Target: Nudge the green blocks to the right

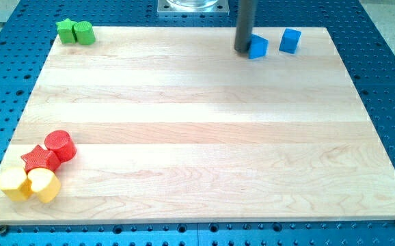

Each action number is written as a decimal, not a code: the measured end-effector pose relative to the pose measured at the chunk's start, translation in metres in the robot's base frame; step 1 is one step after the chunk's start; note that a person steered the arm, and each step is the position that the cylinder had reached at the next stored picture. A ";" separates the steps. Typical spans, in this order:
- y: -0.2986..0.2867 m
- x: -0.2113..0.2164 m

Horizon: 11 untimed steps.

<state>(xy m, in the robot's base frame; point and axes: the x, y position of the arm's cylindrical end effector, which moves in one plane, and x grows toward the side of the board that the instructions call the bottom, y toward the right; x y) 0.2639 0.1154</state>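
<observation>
Two green blocks sit touching at the board's top left corner: a green star [65, 30] and a green cylinder [84, 33] to its right. My tip [242, 49] is at the view's top, right of centre, far to the right of the green blocks. It touches the left side of a blue block [257, 47].
A blue cube [290, 41] stands right of the first blue block. At the bottom left lie a red cylinder [60, 145], a red star [40, 159], and two yellow blocks [14, 183] [44, 184]. The wooden board [197, 137] lies on a blue perforated table.
</observation>
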 end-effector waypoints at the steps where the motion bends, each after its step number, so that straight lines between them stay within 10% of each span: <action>1: 0.006 0.003; 2: -0.011 0.013; 5: -0.413 0.058; 11: -0.399 -0.046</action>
